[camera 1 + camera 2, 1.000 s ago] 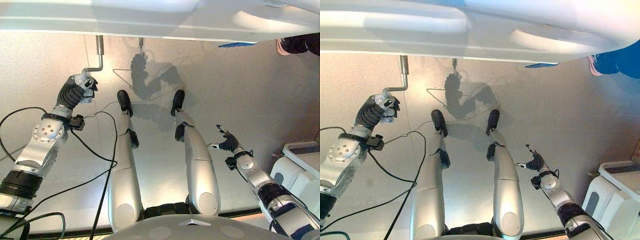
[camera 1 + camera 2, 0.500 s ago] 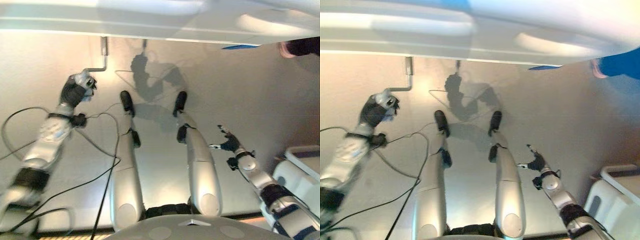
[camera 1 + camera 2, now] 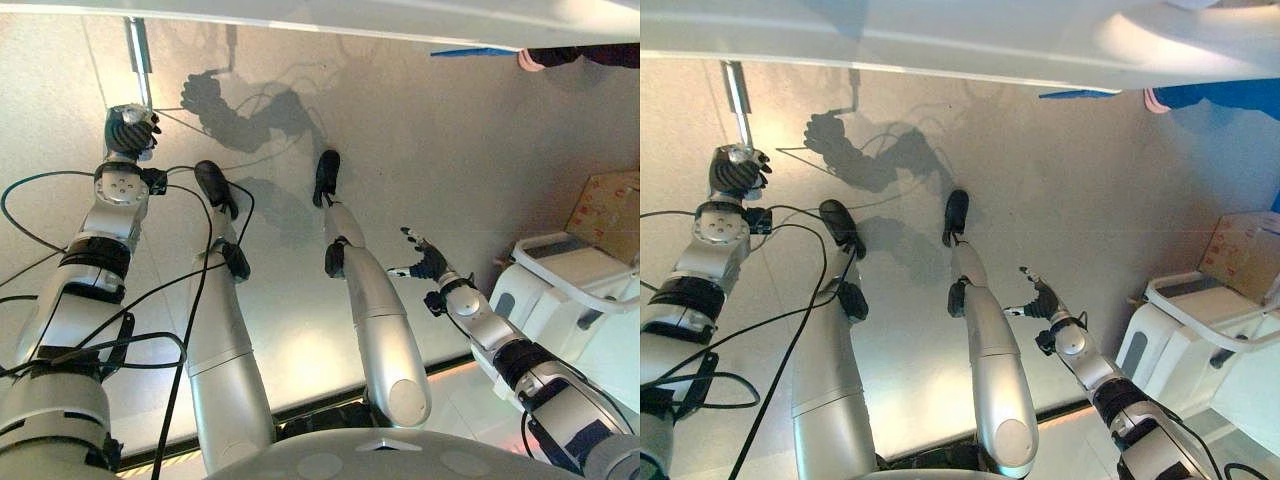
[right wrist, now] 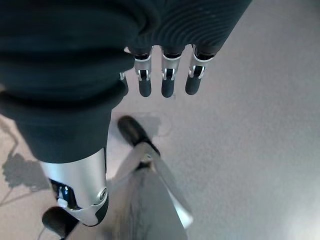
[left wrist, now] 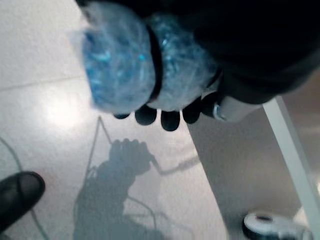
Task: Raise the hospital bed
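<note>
The hospital bed's white frame [image 3: 940, 45] runs along the far edge of the eye views. A metal crank rod [image 3: 138, 50] comes down from under it at the far left. My left hand [image 3: 130, 130] is at the rod's lower end, shut on the crank handle. In the left wrist view the handle [image 5: 125, 70] is wrapped in bluish bubble film and my dark-tipped fingers [image 5: 160, 117] curl round it. My right hand [image 3: 425, 265] hangs low on the right, away from the bed, its fingers [image 4: 167, 82] straight and holding nothing.
A white cart [image 3: 570, 290] stands at the right with a cardboard box [image 3: 605, 205] behind it. A person's shoe and blue clothing [image 3: 1200, 95] show at the far right by the bed.
The camera has shifted. My left arm has stretched out and swung the crank handle round: the crank arm stuck out sideways from the shaft before and now lies in line with it. Right hand unchanged.
</note>
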You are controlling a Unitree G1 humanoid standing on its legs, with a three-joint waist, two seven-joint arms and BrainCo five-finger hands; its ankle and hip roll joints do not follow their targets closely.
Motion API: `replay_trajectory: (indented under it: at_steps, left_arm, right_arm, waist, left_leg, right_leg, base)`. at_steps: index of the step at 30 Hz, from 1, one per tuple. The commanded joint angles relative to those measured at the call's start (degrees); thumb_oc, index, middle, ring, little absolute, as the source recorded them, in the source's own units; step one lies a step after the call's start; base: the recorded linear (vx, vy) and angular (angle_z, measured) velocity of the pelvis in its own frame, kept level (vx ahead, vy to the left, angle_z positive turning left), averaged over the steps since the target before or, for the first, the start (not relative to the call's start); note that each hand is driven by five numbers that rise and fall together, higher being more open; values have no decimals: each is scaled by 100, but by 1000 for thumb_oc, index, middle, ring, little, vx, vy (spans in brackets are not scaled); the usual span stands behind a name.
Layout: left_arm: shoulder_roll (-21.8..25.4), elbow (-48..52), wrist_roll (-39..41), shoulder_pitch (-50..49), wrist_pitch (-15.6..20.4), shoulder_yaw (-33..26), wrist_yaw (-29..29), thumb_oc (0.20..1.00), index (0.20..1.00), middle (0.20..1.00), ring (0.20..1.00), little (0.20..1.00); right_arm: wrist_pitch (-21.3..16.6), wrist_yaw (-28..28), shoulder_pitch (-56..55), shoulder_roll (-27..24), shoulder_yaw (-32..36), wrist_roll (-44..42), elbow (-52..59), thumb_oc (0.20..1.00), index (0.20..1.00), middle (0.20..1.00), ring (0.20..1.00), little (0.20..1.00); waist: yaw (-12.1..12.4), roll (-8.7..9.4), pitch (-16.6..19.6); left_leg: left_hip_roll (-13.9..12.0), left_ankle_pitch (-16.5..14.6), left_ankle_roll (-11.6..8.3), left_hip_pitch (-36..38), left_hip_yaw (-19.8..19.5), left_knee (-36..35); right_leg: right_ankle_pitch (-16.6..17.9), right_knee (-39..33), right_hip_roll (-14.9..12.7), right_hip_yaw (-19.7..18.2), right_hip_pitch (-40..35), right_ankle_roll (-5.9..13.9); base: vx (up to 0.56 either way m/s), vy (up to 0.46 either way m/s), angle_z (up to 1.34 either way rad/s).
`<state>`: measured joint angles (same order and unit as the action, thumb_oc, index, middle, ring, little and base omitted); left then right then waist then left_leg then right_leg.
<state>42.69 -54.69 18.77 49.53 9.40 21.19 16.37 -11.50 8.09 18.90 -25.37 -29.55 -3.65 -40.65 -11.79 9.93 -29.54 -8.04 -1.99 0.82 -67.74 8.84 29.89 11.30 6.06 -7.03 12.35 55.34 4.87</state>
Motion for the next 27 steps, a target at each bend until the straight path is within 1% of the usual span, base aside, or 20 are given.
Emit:
replay_trajectory:
  at_steps: [1,7,23,24,25,26,27]
  left_arm:
    - [411,-151,-156,186,-157,-147,263,200,200,200,200,200]
    - [278,63,-272,70,-181,-73,290,200,200,200,200,200]
    - [303,267,-337,-141,-221,-214,359,200,200,200,200,200]
    - [269,311,-328,-163,-219,-213,357,231,231,231,231,231]
    - [268,313,-328,-165,-219,-214,358,517,517,517,517,517]
    - [264,332,-333,-187,-224,-231,359,915,915,915,915,915]
    - [263,334,-334,-190,-225,-234,359,915,915,915,915,915]
  right_arm:
    - [-65,57,-237,-107,-84,-158,108,1000,1000,1000,1000,1000]
    - [-45,69,-268,-133,-75,-115,119,1000,1000,1000,1000,1000]
    - [-72,88,-329,-248,-3,-62,218,1000,1000,1000,1000,1000]
    - [-64,89,-325,-256,2,-65,212,1000,1000,1000,1000,1000]
    - [-63,89,-326,-258,2,-65,213,1000,1000,1000,1000,1000]
    - [-59,77,-335,-257,-1,-58,210,1000,1000,1000,1000,1000]
    - [-59,77,-335,-258,-2,-58,210,1000,1000,1000,1000,1000]
  waist:
    - [141,530,-26]
    - [138,495,-26]
    - [113,383,-26]
    - [120,363,-26]
    - [119,363,-26]
    - [128,350,-26]
    - [127,350,-26]
  left_leg:
    - [425,-650,-122,604,145,154]
    - [441,-599,-94,617,143,67]
    - [457,-392,-106,731,120,-286]
    - [464,-360,-116,757,122,-352]
    - [466,-357,-115,761,123,-357]
    - [467,-348,-115,766,123,-370]
    - [467,-347,-115,768,123,-372]
  right_leg:
    - [-122,150,-455,-278,-140,794]
    - [-157,265,-434,-328,-11,744]
    - [-151,285,-387,-352,68,693]
    - [-153,299,-385,-345,72,694]
    - [-153,299,-387,-345,70,694]
    - [-153,311,-385,-346,73,690]
    - [-153,311,-386,-346,72,690]
  base:
    - [22,-6,-6]
    - [3,-8,-2]
    - [-7,-28,-1]
    - [0,0,0]
    - [-12,-34,1]
    - [0,0,0]
    - [-13,-42,0]
